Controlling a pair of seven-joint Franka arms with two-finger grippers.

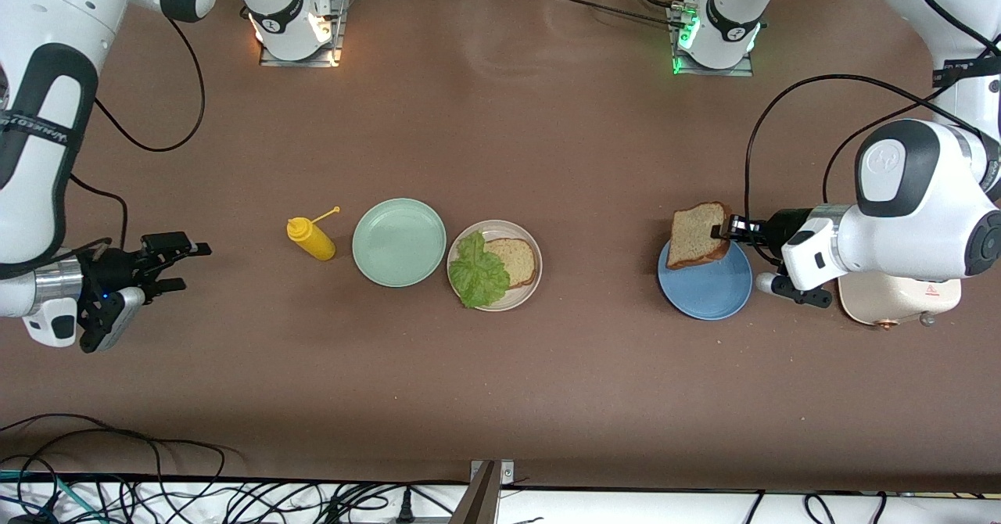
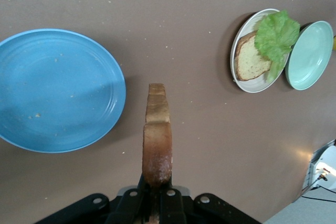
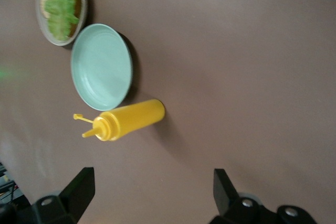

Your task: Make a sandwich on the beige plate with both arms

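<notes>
Bread slice (image 1: 514, 261), lettuce (image 1: 478, 270) on beige plate (image 1: 529, 236)

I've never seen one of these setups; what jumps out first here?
The left gripper holds a bread slice up over the blue plate. Beside the mint-green plate, the beige plate carries lettuce on another slice. The right gripper waits open near the mustard bottle.
</notes>
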